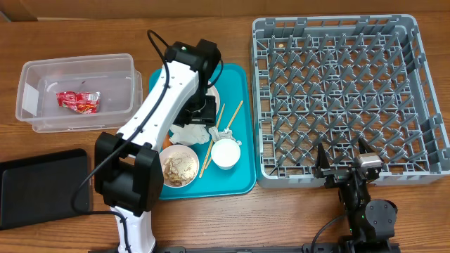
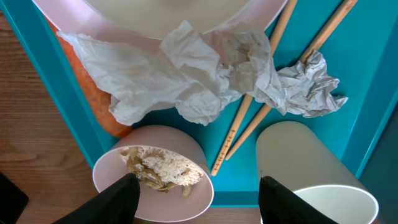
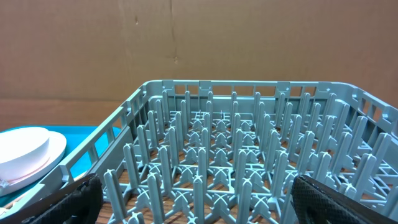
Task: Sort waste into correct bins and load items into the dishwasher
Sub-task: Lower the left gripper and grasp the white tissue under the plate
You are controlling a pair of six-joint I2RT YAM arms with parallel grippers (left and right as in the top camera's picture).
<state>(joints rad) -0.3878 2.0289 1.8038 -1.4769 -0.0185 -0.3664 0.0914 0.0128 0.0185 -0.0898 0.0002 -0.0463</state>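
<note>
My left gripper (image 2: 199, 202) hangs open over the teal tray, holding nothing. Between its fingers (image 2: 121, 200) lies the near rim of a white bowl (image 2: 155, 177) with beige food scraps and rice. Ahead lie the crumpled white tissue (image 2: 199, 74), an orange carrot (image 2: 102, 112) half under it, two wooden chopsticks (image 2: 261, 106) and a white cup (image 2: 311, 168). The plate (image 1: 213, 95) is mostly hidden by the arm. A red wrapper (image 1: 79, 102) lies in the clear tub (image 1: 77, 70). My right gripper (image 3: 199, 202) stands wide open at the near edge of the grey dish rack (image 3: 249, 155).
The teal tray (image 1: 239, 179) sits between the clear tub and the dish rack (image 1: 344, 98). A black tray (image 1: 42, 186) lies at the table's front left. The left arm (image 1: 162, 105) crosses the teal tray. White dishes (image 3: 25, 152) show left of the rack.
</note>
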